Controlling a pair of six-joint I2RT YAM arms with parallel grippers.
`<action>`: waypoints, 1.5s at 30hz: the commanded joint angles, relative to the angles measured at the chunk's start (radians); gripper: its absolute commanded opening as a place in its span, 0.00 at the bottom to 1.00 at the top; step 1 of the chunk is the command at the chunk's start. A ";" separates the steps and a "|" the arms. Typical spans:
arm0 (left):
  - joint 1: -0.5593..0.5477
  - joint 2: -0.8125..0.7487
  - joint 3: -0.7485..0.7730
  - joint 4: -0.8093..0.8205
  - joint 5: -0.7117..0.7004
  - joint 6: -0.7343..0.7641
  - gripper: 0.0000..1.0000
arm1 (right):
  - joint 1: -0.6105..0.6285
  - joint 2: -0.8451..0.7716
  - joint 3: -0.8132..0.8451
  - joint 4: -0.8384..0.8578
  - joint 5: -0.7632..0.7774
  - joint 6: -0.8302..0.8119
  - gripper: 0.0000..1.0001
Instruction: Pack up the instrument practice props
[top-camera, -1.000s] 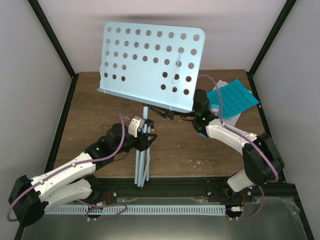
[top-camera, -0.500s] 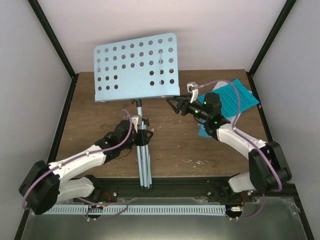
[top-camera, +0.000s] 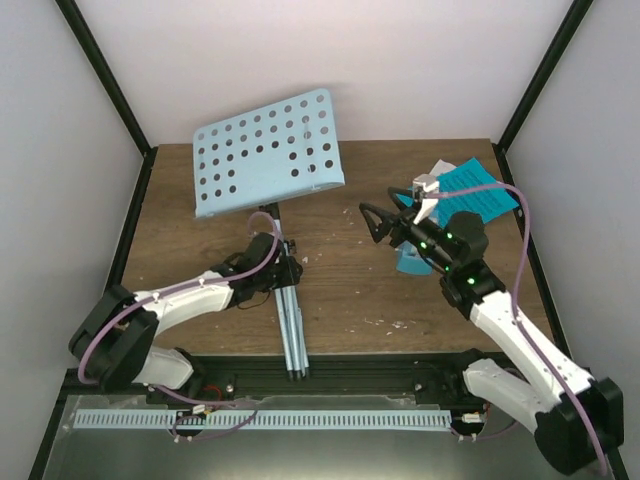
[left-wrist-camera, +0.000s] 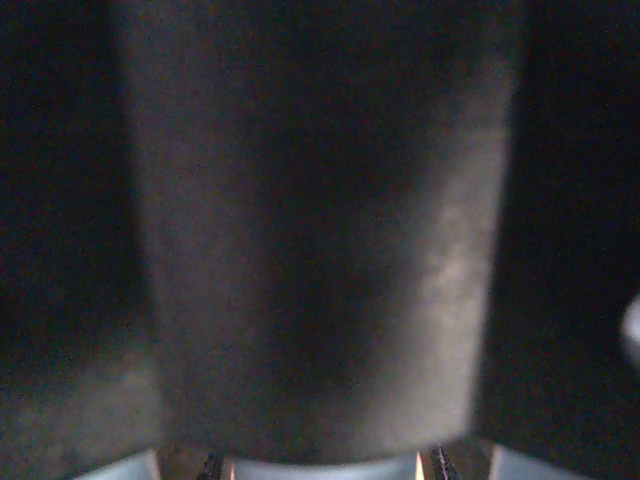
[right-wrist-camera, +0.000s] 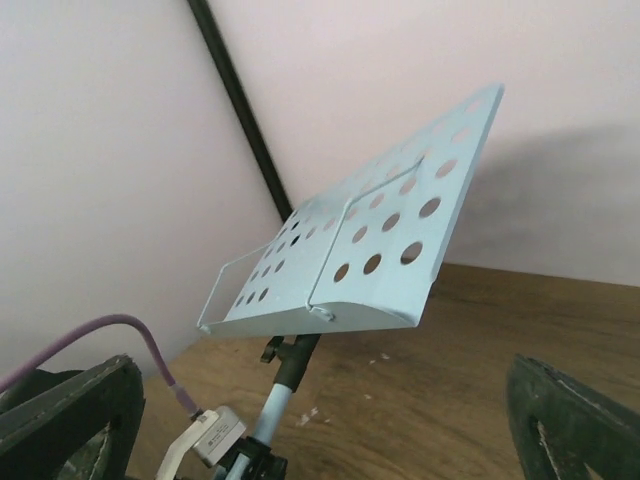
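The pale blue perforated music stand (top-camera: 265, 150) stands tilted at the table's left-middle, its folded legs (top-camera: 292, 335) reaching toward the near edge. My left gripper (top-camera: 281, 268) is shut on the stand's pole; in the left wrist view the blurred pole (left-wrist-camera: 320, 250) fills the picture. My right gripper (top-camera: 372, 224) hangs open to the right of the stand, apart from it, with nothing between its fingers (right-wrist-camera: 70, 410). From that wrist I see the stand's desk (right-wrist-camera: 370, 250) ahead. Cyan music sheets (top-camera: 478, 195) lie at the back right. A teal metronome (top-camera: 408, 263) shows partly behind the right arm.
Black frame posts (top-camera: 100, 75) rise at the back corners, with pale walls on three sides. The wooden table (top-camera: 350, 300) ends at a black rail (top-camera: 330, 375) by the arm bases. Small white specks lie on the wood near the front middle.
My right gripper has let go of the stand's desk, opened wide and drawn back to the right. The desk has swung left and tilted. My left arm has moved down, still holding the pole.
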 joint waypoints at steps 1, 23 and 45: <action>-0.023 0.054 0.079 0.222 -0.216 0.078 0.00 | 0.003 -0.124 -0.039 -0.140 0.184 -0.069 1.00; -0.079 0.514 0.434 -0.108 -0.390 0.255 0.18 | 0.003 -0.312 -0.181 -0.334 0.454 -0.105 1.00; -0.096 0.403 0.444 -0.052 -0.234 0.334 0.89 | 0.002 -0.315 -0.154 -0.324 0.441 -0.115 1.00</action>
